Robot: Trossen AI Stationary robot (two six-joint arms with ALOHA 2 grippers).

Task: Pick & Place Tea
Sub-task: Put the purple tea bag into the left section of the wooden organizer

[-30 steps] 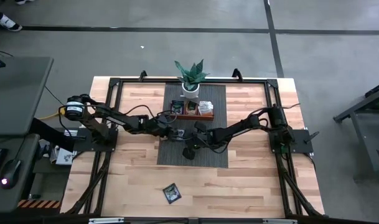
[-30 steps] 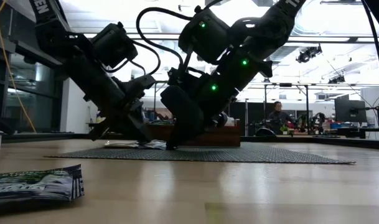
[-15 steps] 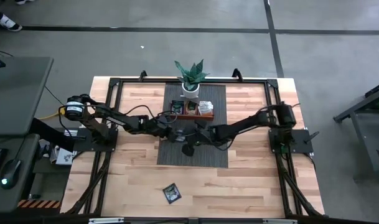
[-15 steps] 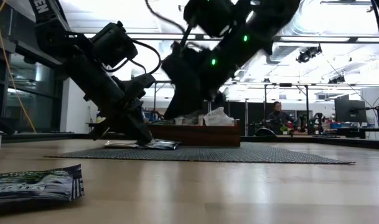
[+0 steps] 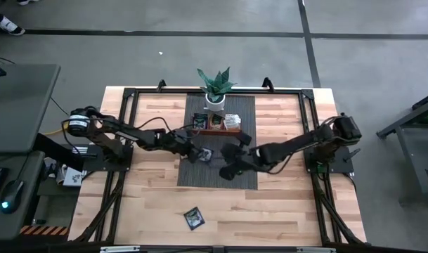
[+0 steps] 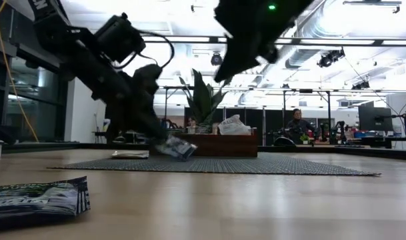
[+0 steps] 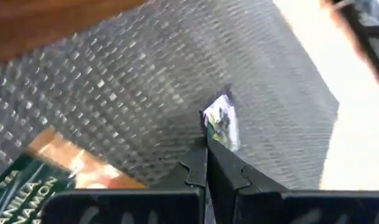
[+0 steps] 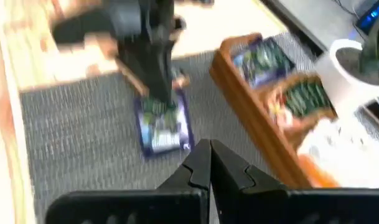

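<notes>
held sachet: small, dark with white, tilted, lifted just off the grey mat, middle of high view | loose sachet: dark green, flat on the wood, lower middle | more sachets: green, orange, white, standing in wooden tray, upper middle

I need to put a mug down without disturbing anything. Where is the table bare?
Bare wood lies right of the mat, and left of it nearer the plant. Crowded: mid-mat, where the left gripper holds a sachet beside the right gripper, near the tray.
</notes>
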